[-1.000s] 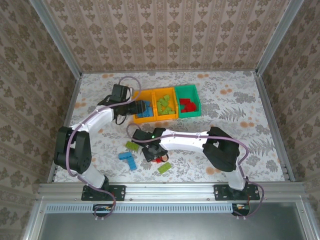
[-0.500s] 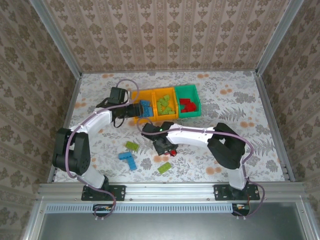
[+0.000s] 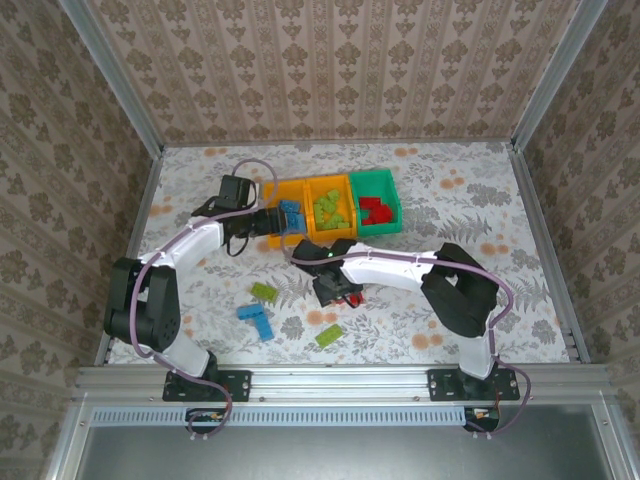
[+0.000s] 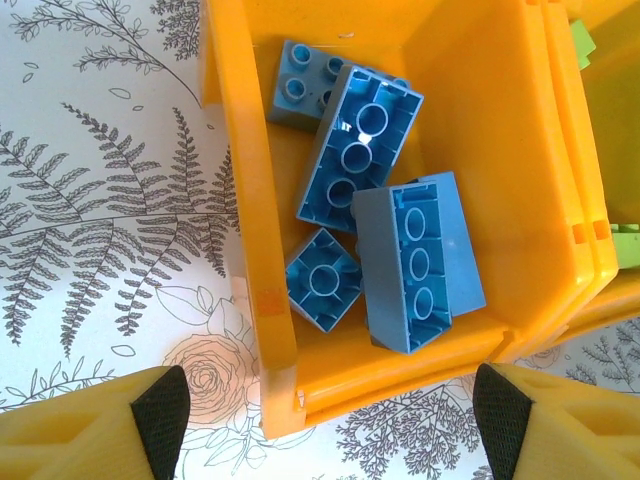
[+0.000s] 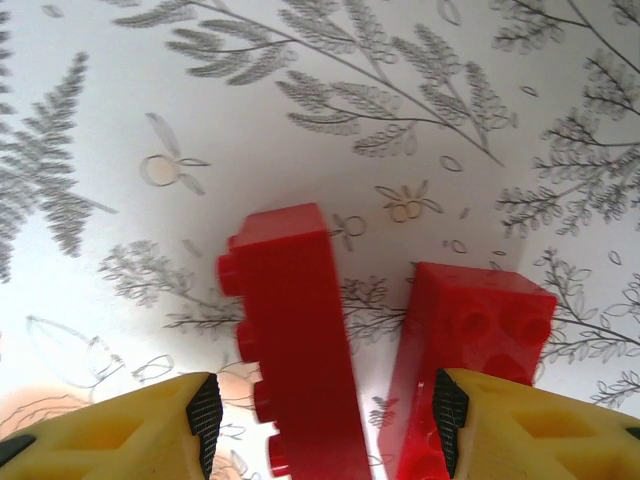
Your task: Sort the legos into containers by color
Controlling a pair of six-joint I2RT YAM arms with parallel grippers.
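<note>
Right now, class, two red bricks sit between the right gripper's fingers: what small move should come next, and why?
Probably closing the right gripper on the red bricks. They appear to lie side by side on the table between its open fingers, with a gap at one finger, so nothing looks gripped. The green bin, which holds red pieces, is their likely destination.

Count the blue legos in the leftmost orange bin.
5 in the orange bin: studs-up brick at the view's top, long upturned brick overlapping it, small square brick and big brick nearer the bottom wall, and another partly hidden behind the big one. Others may lie underneath.
</note>
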